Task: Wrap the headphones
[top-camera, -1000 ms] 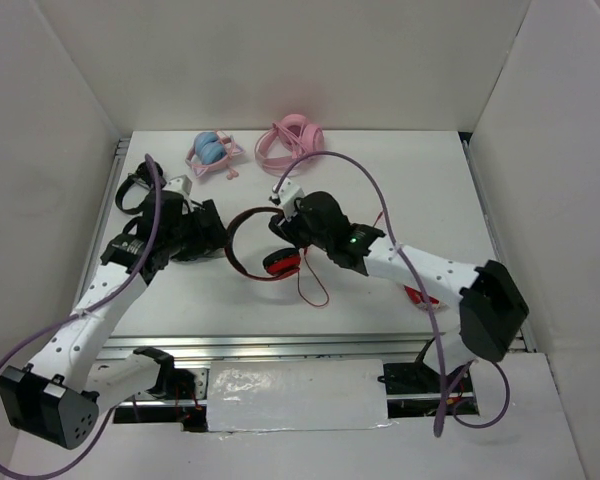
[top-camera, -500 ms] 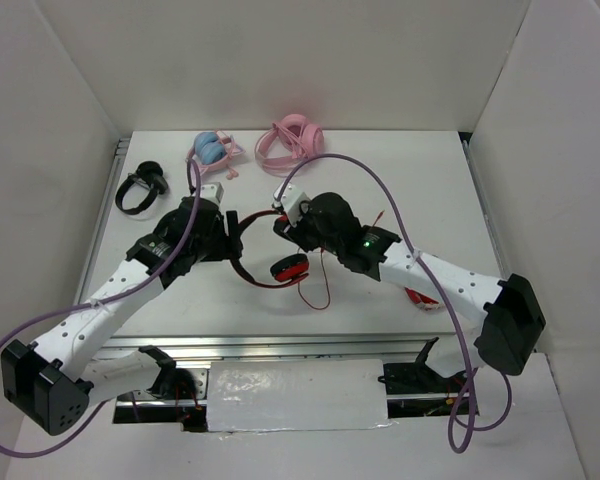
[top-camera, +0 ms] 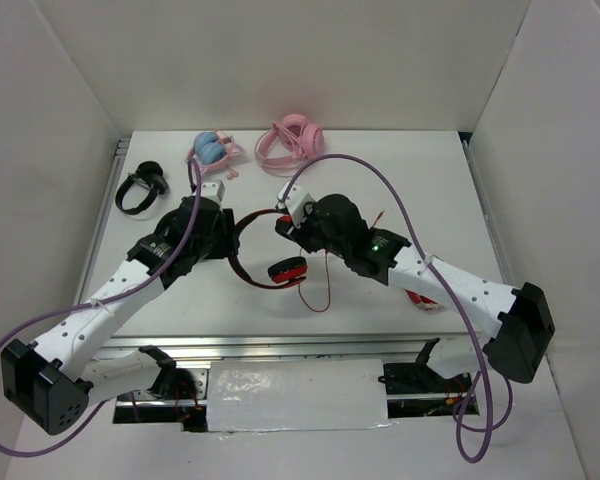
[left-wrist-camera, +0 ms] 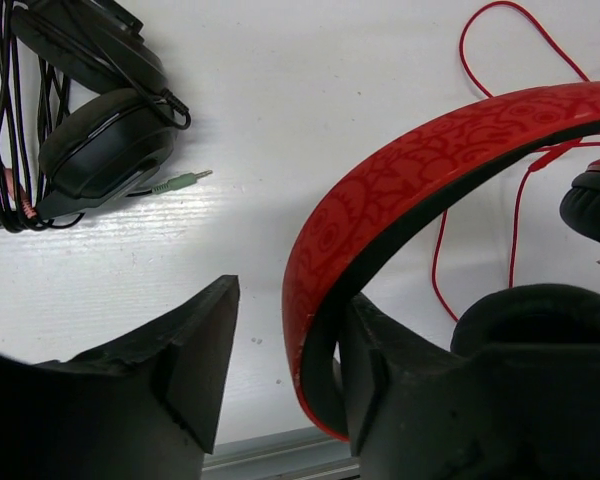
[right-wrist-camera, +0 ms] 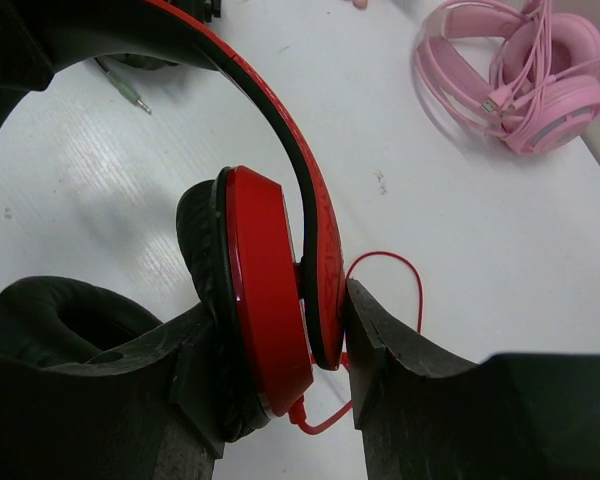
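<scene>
Two tools meet at the red over-ear headphones (top-camera: 263, 262) with black lining, which are held up above the middle of the white worktop (top-camera: 420, 180), nearer its front metal rail (top-camera: 280, 346) than its back. The left tool (left-wrist-camera: 280, 380) is spread wide around the headband: the band lies against one finger (left-wrist-camera: 370, 380), with bare worktop showing before the other. The right tool (right-wrist-camera: 280, 380) is closed narrow on an ear cup and the band's end, holding them. A thin red cable (right-wrist-camera: 384, 254) loops loose on the worktop. Black headphones (top-camera: 140, 187) lie near the left edge, and pink headphones (top-camera: 292, 140) near the back wall. The widest open room is at the far right.
</scene>
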`<move>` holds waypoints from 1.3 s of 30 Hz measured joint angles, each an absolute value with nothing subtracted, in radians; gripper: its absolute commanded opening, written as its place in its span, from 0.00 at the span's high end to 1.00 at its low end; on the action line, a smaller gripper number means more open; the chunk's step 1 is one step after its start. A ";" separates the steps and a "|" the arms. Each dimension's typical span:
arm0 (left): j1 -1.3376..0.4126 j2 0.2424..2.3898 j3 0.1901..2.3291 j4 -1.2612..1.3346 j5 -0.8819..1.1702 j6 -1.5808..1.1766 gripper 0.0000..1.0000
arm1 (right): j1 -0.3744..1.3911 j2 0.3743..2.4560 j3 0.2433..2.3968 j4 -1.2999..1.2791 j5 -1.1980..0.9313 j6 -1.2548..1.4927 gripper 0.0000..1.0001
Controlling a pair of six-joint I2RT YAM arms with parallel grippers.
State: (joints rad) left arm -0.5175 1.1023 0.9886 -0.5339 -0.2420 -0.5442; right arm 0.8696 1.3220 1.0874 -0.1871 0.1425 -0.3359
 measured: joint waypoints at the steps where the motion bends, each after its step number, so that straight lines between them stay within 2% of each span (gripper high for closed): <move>1: -0.518 1.103 0.989 -0.532 -0.241 -0.542 0.47 | 0.873 1.322 1.087 -0.188 0.143 -0.337 0.92; 6: -0.521 1.116 0.989 -0.530 -0.237 -0.526 0.46 | 0.883 1.322 1.088 -0.188 0.147 -0.344 0.92; 9: -0.523 1.129 0.989 -0.532 -0.238 -0.525 0.41 | 0.885 1.322 1.089 -0.189 0.147 -0.354 0.91; 15: -0.542 1.143 0.989 -0.530 -0.245 -0.523 0.40 | 0.886 1.322 1.108 -0.199 0.140 -0.369 0.91; 19: -0.558 1.149 0.989 -0.525 -0.262 -0.526 0.60 | 0.890 1.322 1.132 -0.204 0.126 -0.369 0.91; 20: -0.561 1.153 0.990 -0.524 -0.267 -0.525 0.71 | 0.891 1.322 1.138 -0.204 0.122 -0.369 0.91; 22: -0.567 1.161 0.992 -0.528 -0.282 -0.523 0.86 | 0.892 1.322 1.146 -0.204 0.121 -0.369 0.91; 23: -0.568 1.164 0.993 -0.534 -0.288 -0.521 1.00 | 0.893 1.322 1.148 -0.203 0.119 -0.369 0.91; 25: -0.570 1.166 0.993 -0.540 -0.294 -0.525 1.00 | 0.894 1.322 1.150 -0.204 0.117 -0.369 0.91; 27: -0.571 1.166 0.994 -0.540 -0.299 -0.526 1.00 | 0.894 1.323 1.151 -0.204 0.118 -0.369 0.83; 31: -0.572 1.165 0.999 -0.540 -0.310 -0.526 1.00 | 0.894 1.326 1.154 -0.203 0.120 -0.353 0.60; 32: -0.572 1.165 1.005 -0.545 -0.313 -0.526 1.00 | 0.895 1.326 1.154 -0.202 0.121 -0.347 0.48; 33: -0.572 1.168 1.018 -0.559 -0.318 -0.527 1.00 | 0.896 1.326 1.154 -0.197 0.121 -0.340 0.41; 34: -0.572 1.171 1.037 -0.574 -0.328 -0.527 1.00 | 0.898 1.326 1.154 -0.187 0.125 -0.330 0.24; 36: -0.572 1.182 1.079 -0.592 -0.350 -0.526 1.00 | 0.905 1.322 1.154 -0.168 0.127 -0.317 0.14; 37: -0.572 1.192 1.110 -0.601 -0.369 -0.524 1.00 | 0.911 1.317 1.154 -0.157 0.131 -0.313 0.01; 39: -0.572 1.211 1.161 -0.607 -0.400 -0.519 1.00 | 0.917 1.294 1.151 -0.119 0.148 -0.294 0.00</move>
